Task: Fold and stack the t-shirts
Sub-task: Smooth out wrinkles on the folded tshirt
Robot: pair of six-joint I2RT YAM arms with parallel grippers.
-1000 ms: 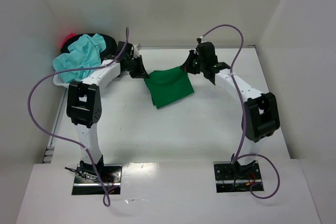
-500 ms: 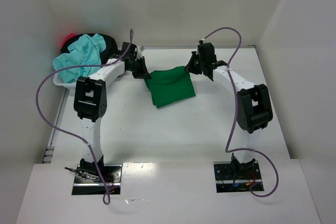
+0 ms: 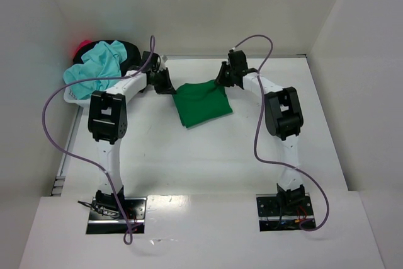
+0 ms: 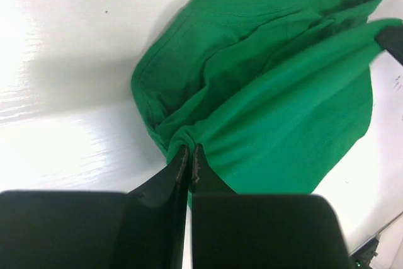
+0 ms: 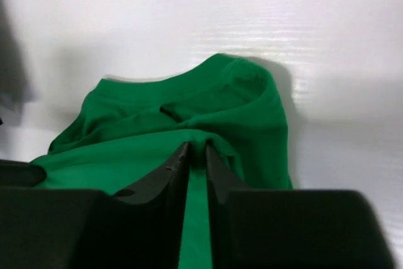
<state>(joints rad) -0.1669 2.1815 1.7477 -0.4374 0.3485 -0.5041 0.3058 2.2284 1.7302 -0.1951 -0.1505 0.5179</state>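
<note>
A bright green t-shirt (image 3: 201, 106) lies folded on the white table between the two arms. My left gripper (image 3: 171, 87) is at its far left corner. In the left wrist view that gripper (image 4: 190, 149) is shut, pinching a bunched edge of the green t-shirt (image 4: 283, 111). My right gripper (image 3: 221, 83) is at the far right corner. In the right wrist view its jaws (image 5: 197, 146) stand slightly parted, with a ridge of the green t-shirt (image 5: 157, 118) between the tips. A turquoise t-shirt (image 3: 101, 67), a black one (image 3: 129, 51) and a red/pink one (image 3: 80, 47) are heaped at the far left.
The heap sits in a small white basket (image 3: 72, 97) against the left wall. White walls close in the table on the left, back and right. Purple cables (image 3: 56, 114) loop off both arms.
The right arm has drawn in towards the left, and its elbow now stands closer to the shirt. Its jaws have parted a little. The shirt's far edge has settled onto the table.
</note>
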